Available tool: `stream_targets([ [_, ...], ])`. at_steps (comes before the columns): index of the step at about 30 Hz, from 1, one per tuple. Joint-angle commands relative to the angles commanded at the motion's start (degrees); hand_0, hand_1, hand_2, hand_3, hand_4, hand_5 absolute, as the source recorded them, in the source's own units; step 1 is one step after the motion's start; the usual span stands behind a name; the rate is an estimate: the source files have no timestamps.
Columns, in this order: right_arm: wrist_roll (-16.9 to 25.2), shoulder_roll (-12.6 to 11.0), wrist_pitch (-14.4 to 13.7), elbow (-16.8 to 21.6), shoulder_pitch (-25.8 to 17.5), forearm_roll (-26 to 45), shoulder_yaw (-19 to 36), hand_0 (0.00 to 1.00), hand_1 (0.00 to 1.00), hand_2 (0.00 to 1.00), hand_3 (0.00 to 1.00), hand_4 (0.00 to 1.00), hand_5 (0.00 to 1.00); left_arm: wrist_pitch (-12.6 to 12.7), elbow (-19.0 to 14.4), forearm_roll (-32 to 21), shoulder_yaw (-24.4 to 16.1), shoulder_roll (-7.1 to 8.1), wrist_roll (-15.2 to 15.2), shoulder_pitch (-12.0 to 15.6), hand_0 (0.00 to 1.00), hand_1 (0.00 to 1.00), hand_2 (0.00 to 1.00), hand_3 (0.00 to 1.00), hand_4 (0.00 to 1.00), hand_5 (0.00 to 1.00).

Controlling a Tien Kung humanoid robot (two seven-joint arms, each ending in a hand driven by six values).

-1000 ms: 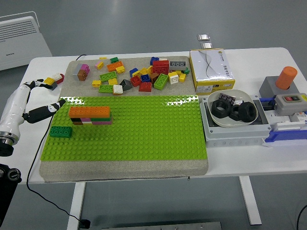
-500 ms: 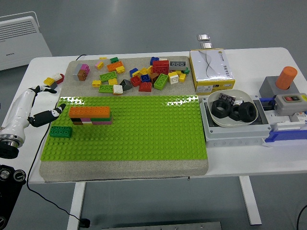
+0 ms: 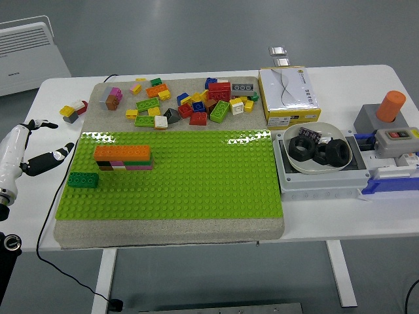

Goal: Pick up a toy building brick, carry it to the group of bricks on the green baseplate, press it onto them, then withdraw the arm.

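The green baseplate [image 3: 177, 176] covers the middle of the table. On its left part stands a group of bricks [image 3: 123, 157], orange on top, with green, pink, white and dark ones beneath. A lone dark green brick [image 3: 83, 179] sits at the plate's left edge. Loose bricks [image 3: 196, 104] of many colours lie on the grey mat behind the plate. My left hand [image 3: 36, 147] hovers over the bare table left of the plate, fingers spread and holding nothing. The right arm is out of sight.
A few stray bricks [image 3: 73, 110] lie left of the mat. A yellow and white box [image 3: 289, 95] stands at the back right. To the right are a white bowl [image 3: 321, 150] of black rings, a grey tray and an orange-topped button box [image 3: 386, 118].
My left hand has drawn back to the left and toward the table's near edge, away from the baseplate and the stray bricks. The bricks have not moved.
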Motion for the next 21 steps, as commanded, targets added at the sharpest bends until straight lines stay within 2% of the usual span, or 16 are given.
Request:
stream_targets([
  [3,0.19,-0.03,0.29,0.0,-0.1,-1.16,0.85,0.678,0.669,0.698,0.766,0.915,0.998,-0.03,0.11,0.03,-0.34,0.06,-0.02,0.31,0.856,0.829,0.828,0.685,0.862,0.366],
  [4,0.25,-0.02,0.41,0.0,-0.15,-1.76,1.41,0.676,0.669,0.691,0.765,0.897,0.998,-0.02,0.17,0.05,-0.4,0.03,-0.03,0.37,0.856,0.829,0.831,0.665,0.821,0.304],
  [9,0.52,-0.01,0.68,0.0,-0.29,-2.83,2.77,0.676,0.669,0.691,0.765,0.897,0.998,-0.03,-0.35,-0.37,-0.48,0.29,0.17,0.33,0.856,0.829,0.831,0.665,0.821,0.304],
  [10,0.58,-0.06,0.62,0.0,-0.33,-2.22,2.37,0.675,0.673,0.688,0.767,0.894,0.998,-0.03,-0.92,-0.62,-0.24,0.37,0.3,0.15,0.856,0.829,0.832,0.678,0.85,0.346],
  [16,0.16,-0.66,-0.27,0.0,-0.76,2.3,-1.16,0.675,0.672,0.679,0.764,0.89,0.998,-0.32,-1.68,-0.81,1.23,-0.29,0.78,-0.11,0.856,0.829,0.832,0.682,0.864,0.347],
  [21,0.28,-0.67,-0.27,0.0,-0.93,1.93,0.35,0.675,0.672,0.679,0.764,0.89,0.998,-2.05,-1.07,-0.02,1.97,1.59,1.78,1.1,0.856,0.829,0.832,0.682,0.864,0.347],
])
